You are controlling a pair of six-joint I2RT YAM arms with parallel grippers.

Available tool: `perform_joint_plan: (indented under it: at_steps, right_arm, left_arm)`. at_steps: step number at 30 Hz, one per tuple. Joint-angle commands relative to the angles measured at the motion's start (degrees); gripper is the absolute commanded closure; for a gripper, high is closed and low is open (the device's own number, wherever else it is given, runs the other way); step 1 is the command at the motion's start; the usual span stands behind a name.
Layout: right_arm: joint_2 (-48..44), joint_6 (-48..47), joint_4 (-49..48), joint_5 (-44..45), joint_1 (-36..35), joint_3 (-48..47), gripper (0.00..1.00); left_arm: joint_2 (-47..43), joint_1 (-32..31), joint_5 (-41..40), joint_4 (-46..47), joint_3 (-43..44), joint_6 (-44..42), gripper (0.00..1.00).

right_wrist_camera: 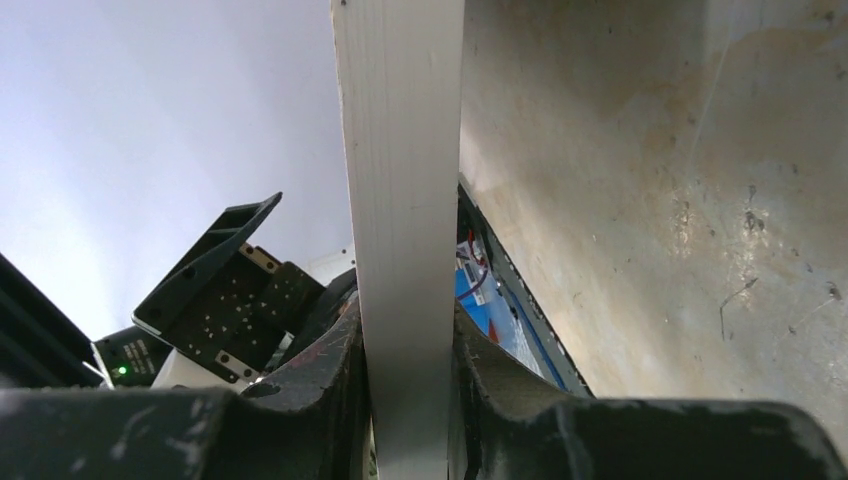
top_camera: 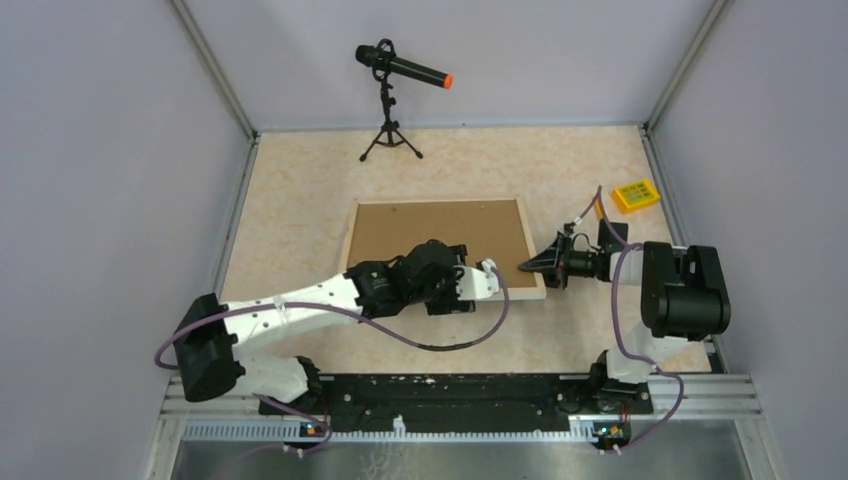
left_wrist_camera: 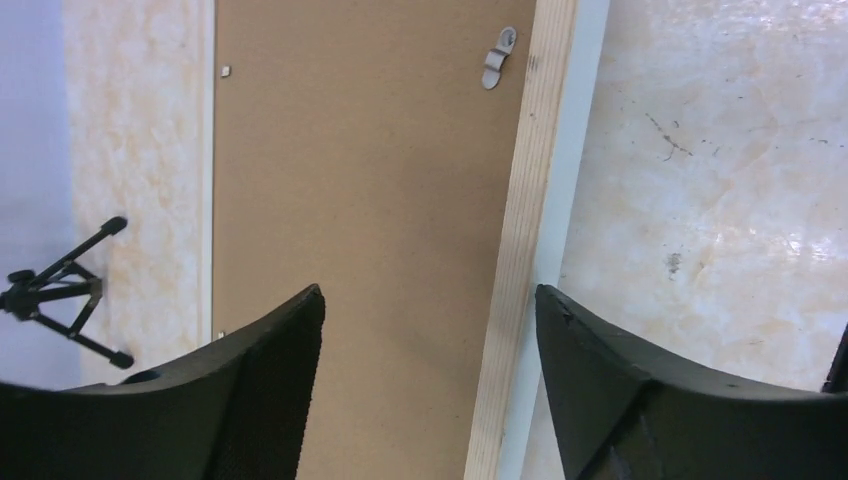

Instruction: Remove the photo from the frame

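Note:
The frame lies face down in the middle of the table, brown hardboard back up, pale wood sides around it. The photo is hidden under the backing. My left gripper hangs open over the frame's near edge. In the left wrist view one finger is over the brown back and the other over the table, with the wood side between them. A metal turn clip sits by that side. My right gripper is shut on the frame's right edge; its rim is clamped between the fingers.
A microphone on a small tripod stands at the far middle of the table; its legs show in the left wrist view. A yellow block lies at the far right. Grey walls enclose the table on three sides.

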State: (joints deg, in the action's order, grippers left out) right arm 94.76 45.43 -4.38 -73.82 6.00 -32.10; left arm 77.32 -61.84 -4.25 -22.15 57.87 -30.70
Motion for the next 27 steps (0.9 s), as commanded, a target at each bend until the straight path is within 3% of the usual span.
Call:
perform_joint_plan:
  at_steps: [1, 11, 16, 19, 21, 24, 27]
  right_arm:
    - [-2.5, 7.6, -2.5, -3.3, -0.5, 1.4, 1.00]
    - [-2.5, 7.0, -0.8, -3.3, -0.4, 0.3, 1.00]
    - [-3.0, 7.2, -0.3, -3.4, -0.5, 0.5, 1.00]
    - [-2.9, 6.9, 0.9, -3.7, -0.5, 0.1, 1.00]
    - [-2.9, 5.9, 2.5, -3.5, -0.5, -0.3, 1.00]
    - [-2.9, 5.3, 4.0, -3.5, -0.5, -1.1, 1.00]
    - [-2.8, 4.2, 6.4, -4.1, -0.5, -2.3, 0.98]
  left_arm:
    - [-4.2, -2.4, -8.4, 6.1, -4.2, -1.4, 0.17]
    - [-7.7, -9.2, -13.3, 8.7, -11.2, -4.7, 0.11]
    - [-0.7, -10.1, -25.4, 16.3, -15.1, -7.6, 0.13]
    - [2.9, -10.2, -31.6, 16.6, -13.7, -5.7, 0.30]
    - [2.4, -10.3, -31.7, 17.1, -13.5, -5.6, 0.44]
    - [2.3, -10.5, -32.2, 16.4, -12.7, -6.2, 0.55]
    - [1.8, -10.1, -31.2, 15.0, -11.0, -7.4, 0.77]
